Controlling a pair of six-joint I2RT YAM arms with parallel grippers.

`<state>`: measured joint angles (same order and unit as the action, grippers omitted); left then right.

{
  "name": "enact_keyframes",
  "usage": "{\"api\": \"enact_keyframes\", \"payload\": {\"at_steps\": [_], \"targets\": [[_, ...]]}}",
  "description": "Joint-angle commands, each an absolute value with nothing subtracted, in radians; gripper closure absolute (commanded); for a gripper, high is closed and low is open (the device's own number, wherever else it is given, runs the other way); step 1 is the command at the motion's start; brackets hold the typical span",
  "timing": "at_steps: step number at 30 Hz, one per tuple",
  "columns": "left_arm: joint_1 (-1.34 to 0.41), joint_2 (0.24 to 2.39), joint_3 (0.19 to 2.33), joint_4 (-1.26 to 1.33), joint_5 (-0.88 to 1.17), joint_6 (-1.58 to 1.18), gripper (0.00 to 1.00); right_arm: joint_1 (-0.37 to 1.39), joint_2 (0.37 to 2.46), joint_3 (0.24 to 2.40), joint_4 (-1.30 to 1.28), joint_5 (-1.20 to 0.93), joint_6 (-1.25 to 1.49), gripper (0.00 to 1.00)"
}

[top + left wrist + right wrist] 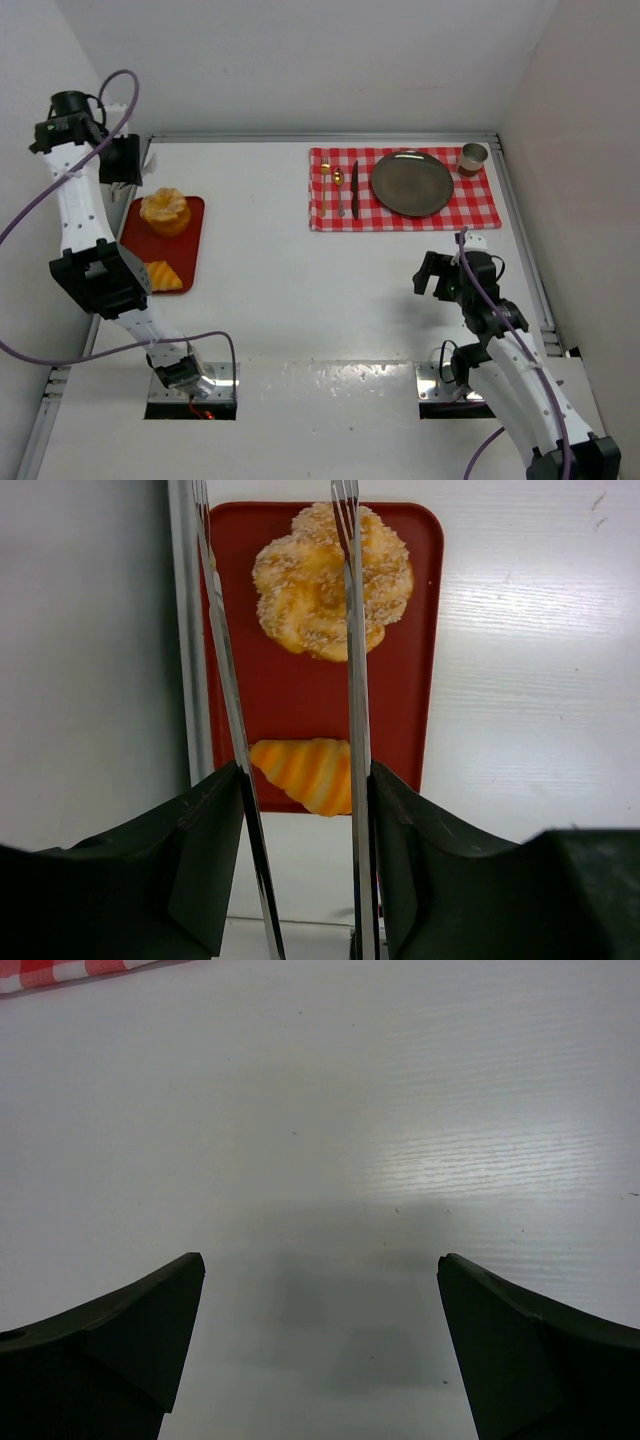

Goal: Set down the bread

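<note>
The bread lies on a red tray at the table's left edge. The round ridged bun is at the tray's far end and the striped croissant at its near end. My left gripper hangs above the tray, part open around a pair of metal tongs. The tongs' two blades stand apart; their tips reach over the bun without gripping it. My right gripper is open over bare table, holding nothing.
A red-checked cloth lies at the back right. On it are a dark plate, a knife, a small fork and a cup. A metal rail and a wall border the tray's left side.
</note>
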<state>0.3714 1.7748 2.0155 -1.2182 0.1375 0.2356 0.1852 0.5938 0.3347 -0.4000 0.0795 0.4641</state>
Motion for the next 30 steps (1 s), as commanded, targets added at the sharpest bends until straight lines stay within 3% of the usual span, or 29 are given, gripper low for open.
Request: {"api": "enact_keyframes", "payload": {"at_steps": [1,5,14,30], "targets": [[0.406,1.729,2.02,-1.226,0.224,0.221,0.45,0.184,0.615,0.348,-0.342,0.023,0.456,0.0],[0.482,1.729,1.957,-1.235,0.316,0.221,0.45,0.186,0.6,0.334,-0.359,0.005,0.457,0.0],[0.538,1.729,1.916,-1.215,0.293,0.21,0.45,0.186,0.522,0.29,-0.411,0.023,0.442,0.0],[0.557,1.661,1.671,-1.052,0.299,0.192,0.44,0.183,0.704,0.433,-0.462,-0.06,0.437,0.0]]}}
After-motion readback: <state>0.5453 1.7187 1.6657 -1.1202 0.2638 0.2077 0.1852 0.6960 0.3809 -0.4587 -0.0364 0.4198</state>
